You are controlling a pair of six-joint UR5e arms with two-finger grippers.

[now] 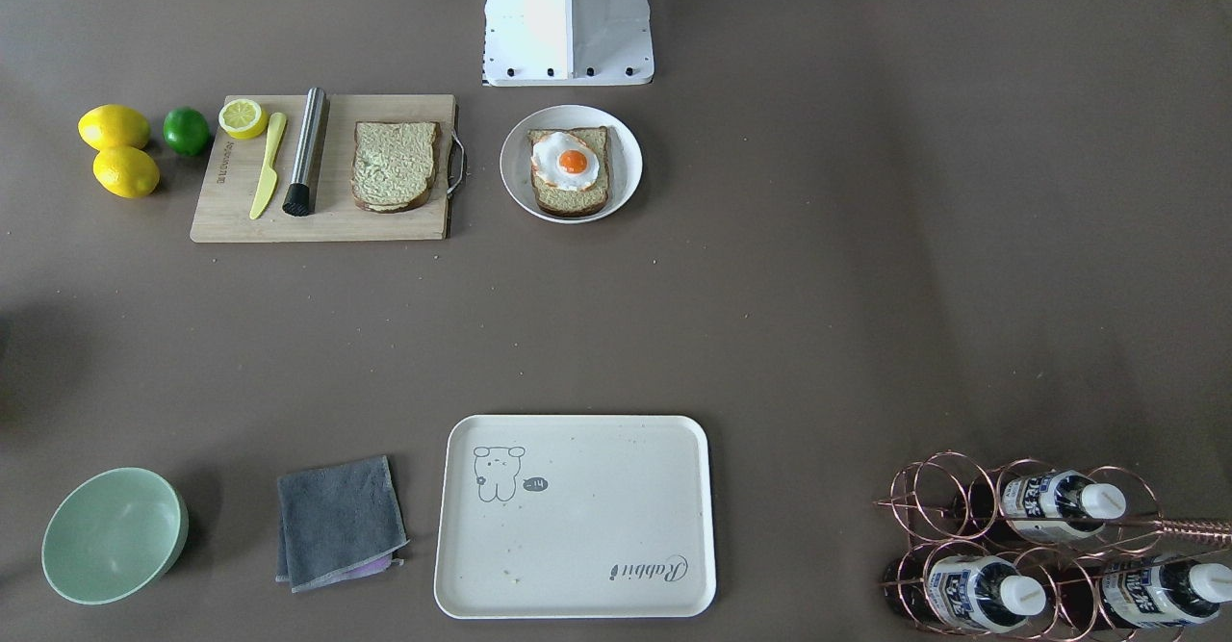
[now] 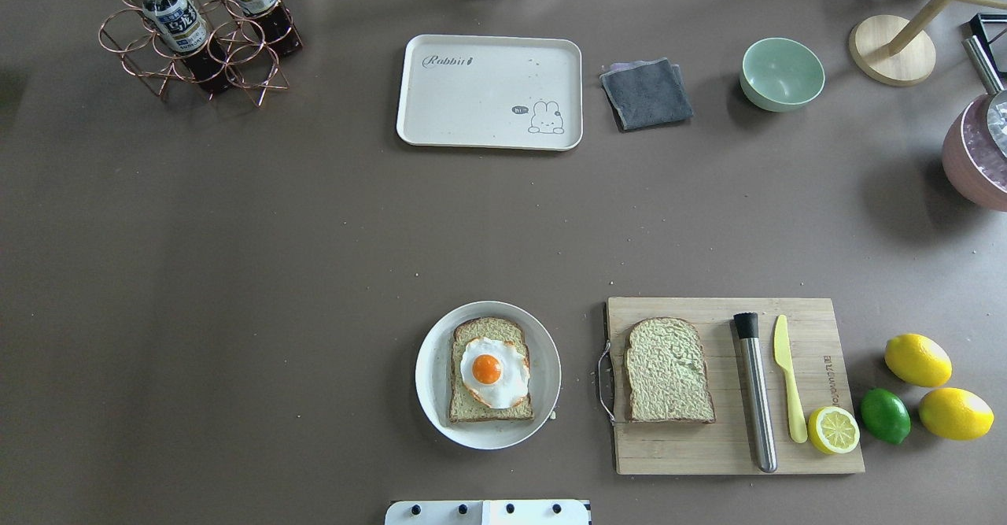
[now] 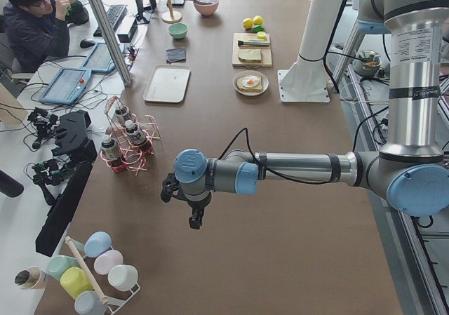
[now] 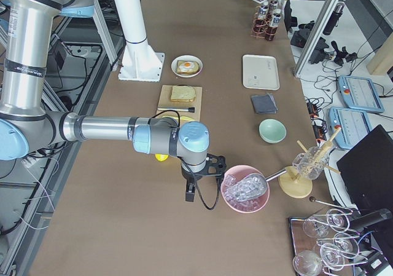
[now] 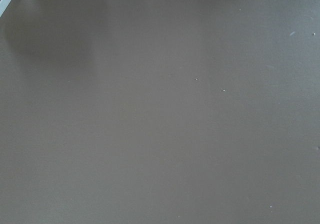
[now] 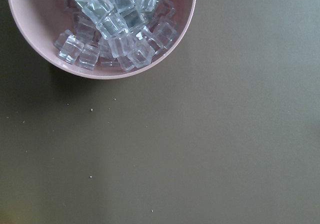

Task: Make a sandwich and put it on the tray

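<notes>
One bread slice [image 2: 472, 404] lies on a round white plate [image 2: 429, 367] with the fried egg [image 2: 494, 371] on top of it. The second bread slice [image 2: 667, 370] lies on the wooden cutting board [image 2: 692, 450]. The cream tray [image 2: 472, 108] sits bare at the far side of the table. Neither gripper shows in the overhead or front view. The left gripper [image 3: 194, 222] hangs over bare table far to the left, and the right gripper [image 4: 190, 196] hangs beside a pink bowl of ice [image 4: 245, 193]. I cannot tell whether either is open or shut.
The board also holds a steel muddler [image 2: 755, 391], a yellow knife [image 2: 787, 387] and a lemon half [image 2: 834, 429]. Two lemons [image 2: 916, 360] and a lime [image 2: 884, 415] lie beside it. A grey cloth [image 2: 647, 92], green bowl [image 2: 782, 73] and bottle rack [image 2: 197, 33] flank the tray.
</notes>
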